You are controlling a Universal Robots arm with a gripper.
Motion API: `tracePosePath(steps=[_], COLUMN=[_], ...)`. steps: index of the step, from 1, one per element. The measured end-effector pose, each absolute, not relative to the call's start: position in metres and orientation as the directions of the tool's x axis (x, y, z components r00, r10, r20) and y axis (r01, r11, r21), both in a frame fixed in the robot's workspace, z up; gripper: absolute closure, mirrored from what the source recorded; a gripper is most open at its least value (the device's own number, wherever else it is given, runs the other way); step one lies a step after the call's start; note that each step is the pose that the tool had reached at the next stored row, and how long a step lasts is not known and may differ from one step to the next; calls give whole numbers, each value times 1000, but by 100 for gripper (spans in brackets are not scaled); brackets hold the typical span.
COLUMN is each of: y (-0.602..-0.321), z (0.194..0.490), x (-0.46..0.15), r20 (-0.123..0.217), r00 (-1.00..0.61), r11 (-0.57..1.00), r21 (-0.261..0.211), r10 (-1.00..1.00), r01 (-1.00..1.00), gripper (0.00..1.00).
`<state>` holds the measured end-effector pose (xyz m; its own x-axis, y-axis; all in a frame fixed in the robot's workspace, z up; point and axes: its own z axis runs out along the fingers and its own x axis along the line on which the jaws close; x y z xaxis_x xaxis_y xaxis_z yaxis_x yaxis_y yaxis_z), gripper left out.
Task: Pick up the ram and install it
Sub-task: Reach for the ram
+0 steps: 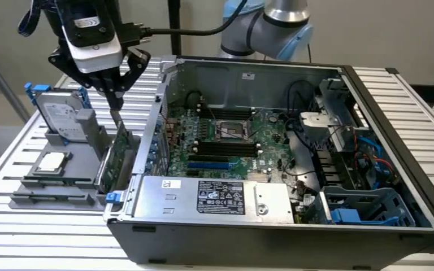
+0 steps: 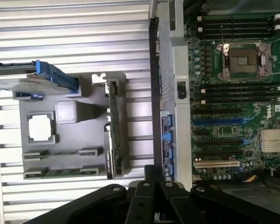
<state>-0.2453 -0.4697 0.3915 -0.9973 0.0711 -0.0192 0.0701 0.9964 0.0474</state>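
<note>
Ram (image 2: 60,174): lies lengthwise on edge in the grey holder's slot farthest from the hard drive. Only its thin green edge shows, between two grey clips.
Holder (image 2: 72,135): a grey tray on the slatted table (image 1: 21,237), just beside the outer wall of the open computer case (image 1: 277,240).
Neighbours in the tray: a second, dark slot runs alongside the ram's. Beyond it sits the square silver processor chip (image 2: 41,128), and the hard drive (image 1: 59,113) with blue rails stands on edge at the far end.
Expansion card (image 1: 117,158): upright on the tray's case side, between the ram's slot and the case wall, and taller than the ram and the chip.
Gripper (image 1: 116,107): hangs fingers-down just above the expansion card's upper end, well apart from the ram. Its fingers are drawn together to a point, with nothing seen between them.
Case wall (image 1: 153,130): rises between the tray and the motherboard (image 1: 194,141).
Inside the case: black memory slots (image 1: 223,148) lie beside the processor socket (image 1: 232,131). The power supply (image 1: 209,197) lies along the near edge in the exterior view.
</note>
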Motion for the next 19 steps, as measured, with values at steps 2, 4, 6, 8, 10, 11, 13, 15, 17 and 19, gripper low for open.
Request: tracePosePath(steps=[2,4,6,8,10,11,13,15,17,19], y=[-473,-476,-479,-482,-484,-485,-486,-487,-488,-488], z=[391,391,391,391,390,390,388,385,383,381], x=[-254,-262,-271,-279,-288,-293,-302,-311,-320,-329], r20=[-19,-19,-19,-19,-19,-19,-19,-19,-18,-17], r00=[-997,-997,-997,-997,-997,-997,-997,-997,-997,-997], r11=[996,996,996,996,996,996,996,996,996,997], r21=[47,47,47,47,46,46,46,46,45,45], r10=[71,71,71,71,71,71,71,71,71,71], r01=[70,70,70,70,70,70,70,70,70,70], gripper=[100,100,100,100,100,100,100,100,100,100])
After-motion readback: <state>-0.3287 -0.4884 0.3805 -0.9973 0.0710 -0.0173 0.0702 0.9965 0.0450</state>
